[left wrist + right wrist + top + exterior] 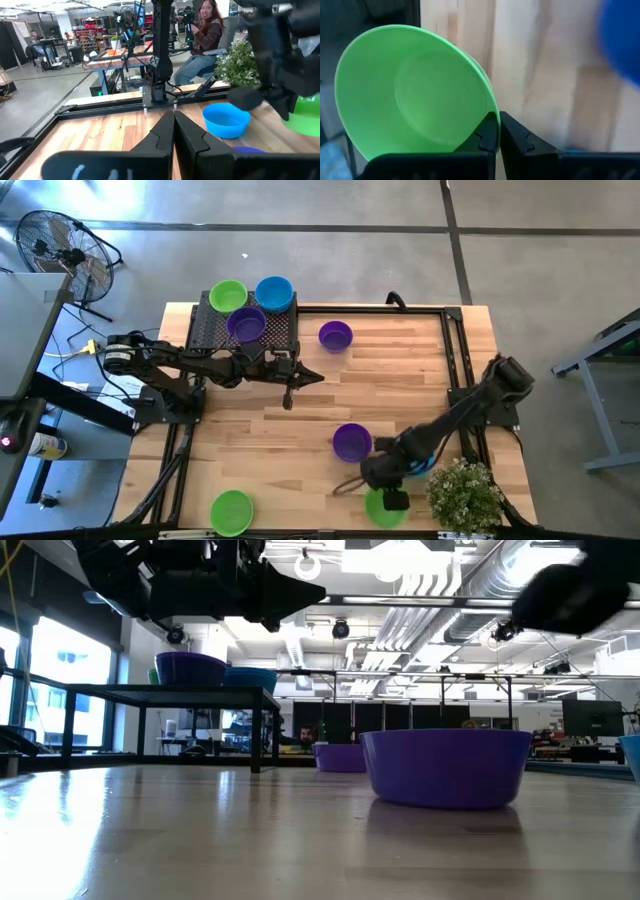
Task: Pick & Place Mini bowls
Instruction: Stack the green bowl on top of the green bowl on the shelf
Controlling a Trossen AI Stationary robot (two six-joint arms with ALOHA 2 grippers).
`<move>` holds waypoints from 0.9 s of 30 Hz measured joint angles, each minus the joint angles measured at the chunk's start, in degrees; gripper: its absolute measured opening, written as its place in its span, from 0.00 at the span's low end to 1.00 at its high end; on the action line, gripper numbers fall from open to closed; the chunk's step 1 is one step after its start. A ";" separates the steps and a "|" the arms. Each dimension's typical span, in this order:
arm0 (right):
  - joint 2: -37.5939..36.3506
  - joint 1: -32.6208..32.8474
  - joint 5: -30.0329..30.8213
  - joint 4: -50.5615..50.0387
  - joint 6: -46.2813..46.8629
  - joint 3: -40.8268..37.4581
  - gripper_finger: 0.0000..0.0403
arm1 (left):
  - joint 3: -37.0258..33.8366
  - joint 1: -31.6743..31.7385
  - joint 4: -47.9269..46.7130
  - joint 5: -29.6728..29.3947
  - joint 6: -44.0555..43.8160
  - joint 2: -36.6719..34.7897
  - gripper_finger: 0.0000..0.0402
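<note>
My right gripper (388,486) is near the table's front right, shut on a lime green mini bowl (410,95); the left wrist view shows that bowl (306,112) off the wood. My left gripper (312,376) hangs shut and level over the table's middle, holding nothing. A green (228,296), a blue (274,293) and a purple bowl (246,325) sit on the black mesh rack (215,335). Two purple bowls (335,336) (352,442) and a green one (232,512) rest on the table. A blue bowl (226,120) stands close to my right arm. My right gripper pinches the green bowl's rim (489,114) between its two fingers, one finger on the inner side (482,135) and the other outside the wall. The fingers slant steeply down from above. The bowl hangs tilted, its mouth turned toward the wrist, clear of the table.
A potted plant (465,495) stands at the front right corner, next to my right gripper. A black frame (455,350) runs along the table's far and right edges. Bare wood lies between the two arms. A person (202,35) sits beyond the table.
</note>
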 joint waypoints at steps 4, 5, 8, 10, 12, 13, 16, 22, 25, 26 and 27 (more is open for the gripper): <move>-4.52 -3.75 2.03 -0.86 -0.41 0.00 0.00 | 0.00 0.00 0.00 0.00 0.01 0.00 0.00; -5.67 -4.84 2.46 -1.10 -0.77 0.00 0.00 | 0.00 0.00 0.00 -0.02 0.00 0.00 0.00; -9.24 -8.66 5.05 -2.55 -1.60 0.00 0.01 | 0.00 0.07 0.00 -0.02 0.02 0.00 0.00; -11.45 -11.33 9.80 -3.31 -2.24 0.00 0.01 | 0.00 0.07 0.00 -0.13 0.27 0.00 0.00; -13.24 -14.28 13.73 -3.28 -3.45 0.00 0.01 | 0.00 0.08 0.02 -0.25 0.99 0.00 0.00; -13.93 -15.96 15.07 -3.18 -3.75 0.00 0.00 | 0.00 0.09 0.02 -0.33 1.11 0.00 0.00; -15.35 -21.15 17.94 -3.12 -4.08 0.02 0.01 | 0.00 0.09 0.02 -0.35 1.14 0.00 0.00; -15.29 -31.89 22.39 -6.56 -8.52 0.02 0.01 | 0.01 0.09 0.02 -0.33 1.19 0.00 0.00; -14.75 -36.78 23.39 -6.69 -11.14 -0.38 0.00 | 0.02 0.07 0.04 -0.33 1.88 0.00 0.00; -14.75 -38.40 22.98 -5.01 -11.48 -1.42 0.00 | 0.01 0.09 0.02 -0.31 2.26 0.00 0.00; -14.75 -39.93 22.04 -3.09 -11.58 -2.91 0.00 | 0.02 0.09 0.02 -0.31 2.45 0.00 0.00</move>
